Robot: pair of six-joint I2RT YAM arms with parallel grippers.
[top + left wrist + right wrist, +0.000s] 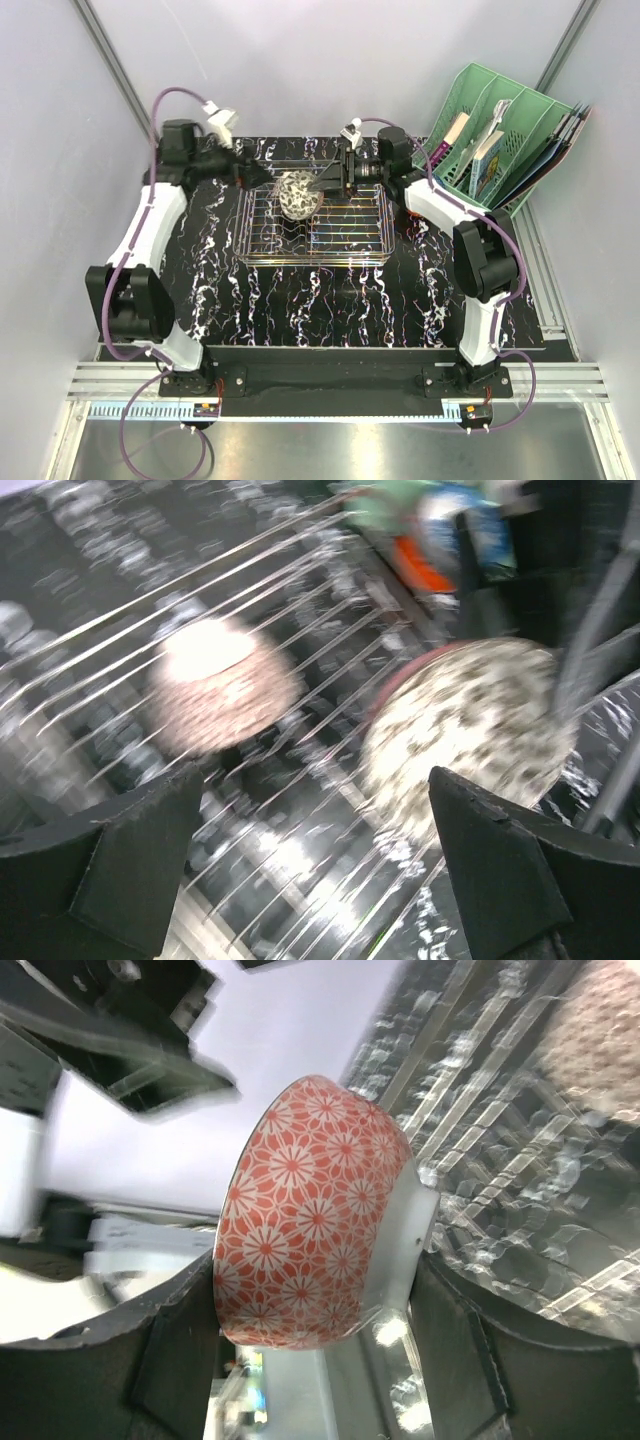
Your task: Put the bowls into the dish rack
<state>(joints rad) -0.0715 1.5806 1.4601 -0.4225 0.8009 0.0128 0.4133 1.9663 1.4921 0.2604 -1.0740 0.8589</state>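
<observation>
A pink-red flower-patterned bowl (pixel 310 1210) sits on its edge between the fingers of my right gripper (pixel 315 1270), which is shut on it across rim and foot. From above, that bowl (pixel 297 194) hangs over the back left of the silver wire dish rack (pixel 310 258), my right gripper (pixel 327 184) holding it from the right. Its speckled inside (pixel 470 725) faces the left wrist camera. A pinkish blur shows behind the rack wires (pixel 300 610). My left gripper (pixel 315 790) stands open and empty, just left of the held bowl (pixel 255 175).
A green slotted organiser (pixel 500 140) with books stands at the back right, close behind the right arm. The rack rests on a black marbled mat (pixel 210 270). Grey walls close in on the left, back and right.
</observation>
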